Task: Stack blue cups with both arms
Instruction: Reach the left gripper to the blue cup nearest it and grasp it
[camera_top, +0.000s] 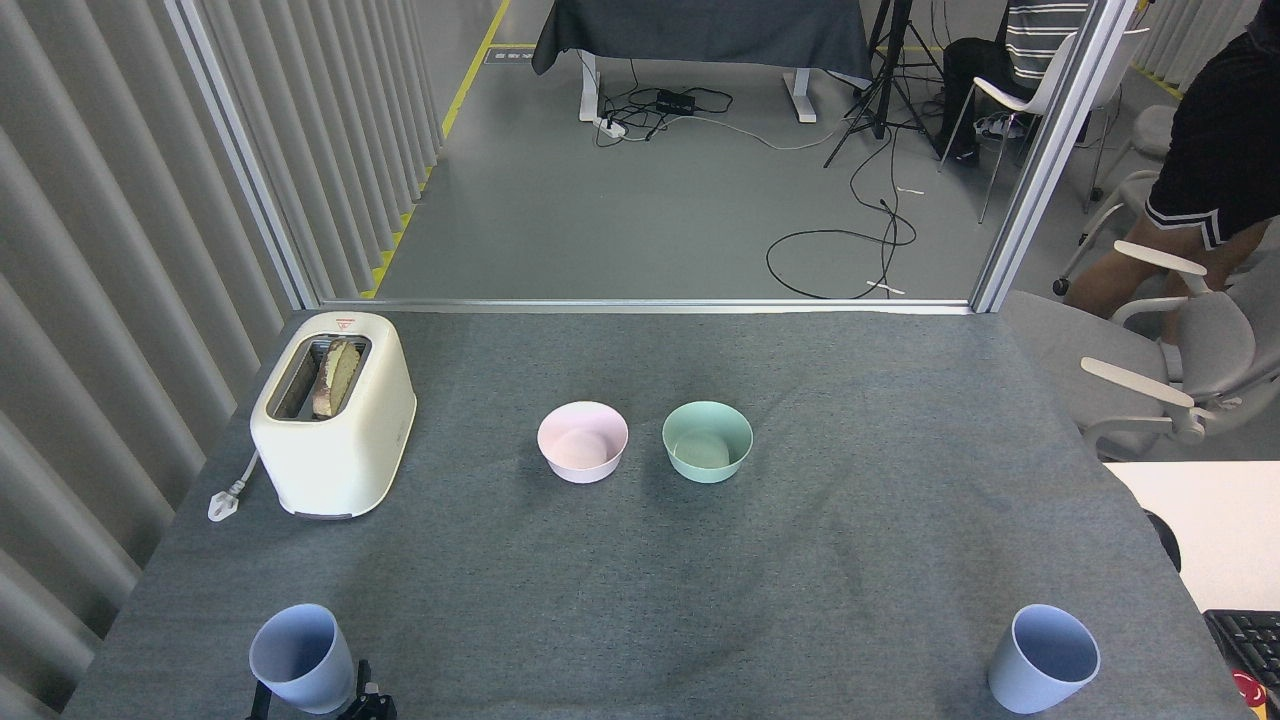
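Observation:
Two pale blue cups stand upright near the table's front edge, one at the left (302, 657) and one at the right (1043, 657), far apart. My left gripper (310, 703) shows only as black fingertips at the bottom edge. One fingertip (259, 701) is left of the left cup's base and the other (366, 697) is right of it. The fingers stand apart on both sides of the cup, so the gripper is open around it. I cannot tell whether they touch it. My right gripper is out of view.
A cream toaster (335, 412) with bread in its slot stands at the left, its plug (222, 503) on the cloth. A pink bowl (582, 441) and a mint-green bowl (707, 440) sit mid-table. A keyboard (1245, 645) lies at the right. A person (1205, 170) and office chairs (1190, 345) are beyond the table.

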